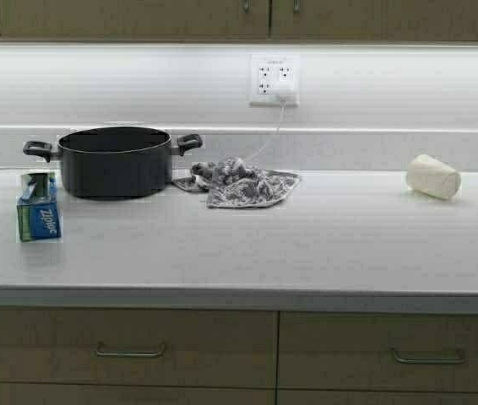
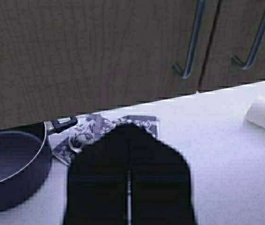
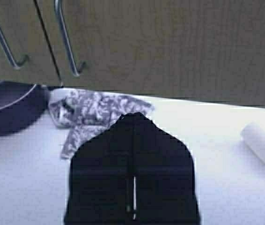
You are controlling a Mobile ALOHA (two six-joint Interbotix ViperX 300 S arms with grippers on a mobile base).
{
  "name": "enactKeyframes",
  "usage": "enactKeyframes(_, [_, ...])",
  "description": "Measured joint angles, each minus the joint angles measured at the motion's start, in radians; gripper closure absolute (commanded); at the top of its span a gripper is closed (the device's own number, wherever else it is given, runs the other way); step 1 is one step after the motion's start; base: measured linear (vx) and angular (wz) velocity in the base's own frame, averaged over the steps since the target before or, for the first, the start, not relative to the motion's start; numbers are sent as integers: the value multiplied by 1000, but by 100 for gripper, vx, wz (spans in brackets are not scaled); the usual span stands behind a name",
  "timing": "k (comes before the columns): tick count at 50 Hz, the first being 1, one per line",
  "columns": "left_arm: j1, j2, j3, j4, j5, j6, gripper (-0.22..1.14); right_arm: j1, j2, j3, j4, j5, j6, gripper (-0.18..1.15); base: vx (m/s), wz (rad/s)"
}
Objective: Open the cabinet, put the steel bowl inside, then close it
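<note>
The cabinet point(image 1: 129, 17) hangs above the counter with both tan doors shut. Only its lower edge and handle tips point(image 1: 246, 7) show in the high view. Its curved metal handles show in the left wrist view point(image 2: 192, 42) and the right wrist view point(image 3: 67, 40). The steel bowl is not in view. My left gripper point(image 2: 128, 126) is shut and empty, held back from the counter and pointing at the cloth. My right gripper point(image 3: 133, 115) is also shut and empty, pointing the same way. Only bits of the arms show at the high view's lower corners.
On the white counter point(image 1: 306, 245) stand a black two-handled pot point(image 1: 114, 160), a blue-green Ziploc box point(image 1: 38, 207), a crumpled patterned cloth point(image 1: 239, 181) and a white cup point(image 1: 432, 176) on its side. A wall outlet point(image 1: 274, 80) has a cord. Base drawers point(image 1: 129, 350) lie below.
</note>
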Motion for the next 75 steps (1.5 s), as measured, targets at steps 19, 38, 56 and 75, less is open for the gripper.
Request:
enactKeyframes(19, [-2,-11,-2,0,2,0,87,-2,0,2,0,2,-2,91,0,0])
enactKeyframes(38, [0,-12,0,0,2,0,87,0,0,2,0,0,-3,91,0,0])
enactKeyframes(56, [-2,-14,5,2,2,0,87,0,-14,2,0,0,-3,91,0,0])
enactKeyframes(75, [0,-29,12,0,2,0,87,0,-28,5,0,2,-3,91,0,0])
